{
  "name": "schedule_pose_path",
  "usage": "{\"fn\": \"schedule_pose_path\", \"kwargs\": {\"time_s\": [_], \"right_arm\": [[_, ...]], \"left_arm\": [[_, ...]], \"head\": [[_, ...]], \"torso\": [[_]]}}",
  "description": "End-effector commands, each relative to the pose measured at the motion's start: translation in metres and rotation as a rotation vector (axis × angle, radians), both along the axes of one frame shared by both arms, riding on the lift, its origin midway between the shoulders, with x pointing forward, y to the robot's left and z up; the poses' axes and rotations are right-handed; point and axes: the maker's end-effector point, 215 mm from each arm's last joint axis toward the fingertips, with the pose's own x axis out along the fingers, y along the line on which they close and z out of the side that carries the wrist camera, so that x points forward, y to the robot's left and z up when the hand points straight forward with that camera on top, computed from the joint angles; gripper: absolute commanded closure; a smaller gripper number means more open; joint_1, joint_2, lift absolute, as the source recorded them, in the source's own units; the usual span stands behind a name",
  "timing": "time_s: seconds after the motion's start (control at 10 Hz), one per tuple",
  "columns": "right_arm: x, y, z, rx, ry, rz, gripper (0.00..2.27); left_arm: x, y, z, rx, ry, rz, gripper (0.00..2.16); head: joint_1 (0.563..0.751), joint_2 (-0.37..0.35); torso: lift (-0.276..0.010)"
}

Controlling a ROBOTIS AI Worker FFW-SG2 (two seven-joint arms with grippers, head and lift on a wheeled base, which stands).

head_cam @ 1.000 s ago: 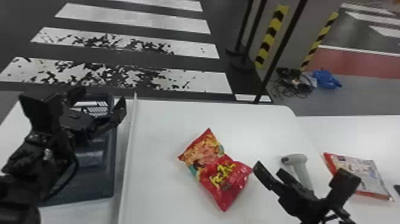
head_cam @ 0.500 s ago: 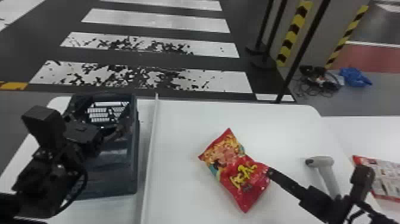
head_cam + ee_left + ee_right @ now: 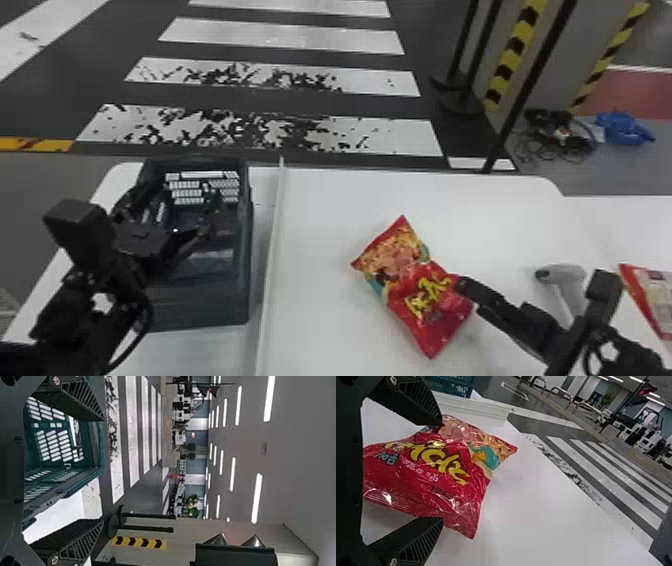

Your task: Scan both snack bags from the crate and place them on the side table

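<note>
Two snack bags: one glossy red plastic bag (image 3: 430, 305), on white table (image 3: 320, 310) between right gripper's (image 3: 472, 299) spread fingers — one flat red-and-white bag (image 3: 656, 300) near grey scanner (image 3: 560, 274). Left gripper (image 3: 177, 204) open, over one dark-teal plastic crate (image 3: 200, 306).

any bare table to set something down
The white table is bare between the raised strip and the snack bag, and beyond the bag toward the far edge. Crowded near the scanner, the right hand at the bag, and the crate under the left hand.
</note>
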Motion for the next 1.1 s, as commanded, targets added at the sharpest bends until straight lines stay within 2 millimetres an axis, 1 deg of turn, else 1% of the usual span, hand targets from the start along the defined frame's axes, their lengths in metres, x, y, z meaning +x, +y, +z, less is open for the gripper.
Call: {"fn": "schedule_pose_path", "kwargs": {"time_s": [0.0, 0.2, 0.5, 0.7, 0.9, 1.0], "right_arm": [[0.006, -0.007, -0.004, -0.026, 0.01, -0.008, 0.07], [0.01, -0.01, -0.018, -0.034, 0.043, -0.015, 0.07], [0.02, -0.021, -0.03, -0.046, 0.074, -0.015, 0.07], [0.026, -0.023, -0.037, -0.049, 0.093, -0.01, 0.07], [0.032, -0.018, -0.045, -0.032, 0.114, 0.004, 0.09], [0.033, -0.016, -0.049, -0.021, 0.125, 0.006, 0.14]], "left_arm": [[-0.001, -0.001, -0.001, -0.002, 0.001, -0.002, 0.09], [-0.002, -0.005, -0.004, -0.007, 0.009, -0.006, 0.09], [-0.002, -0.004, -0.009, -0.003, 0.019, -0.007, 0.09], [-0.003, -0.003, -0.011, -0.003, 0.022, -0.004, 0.09], [-0.003, -0.002, -0.012, -0.001, 0.024, -0.004, 0.09], [-0.004, -0.002, -0.014, -0.001, 0.027, -0.004, 0.09]], "head": [[0.695, -0.079], [0.695, -0.089], [0.695, -0.1], [0.695, -0.105], [0.695, -0.106], [0.695, -0.104]], "torso": [[-0.098], [-0.098], [-0.098], [-0.098], [-0.098], [-0.098]]}}
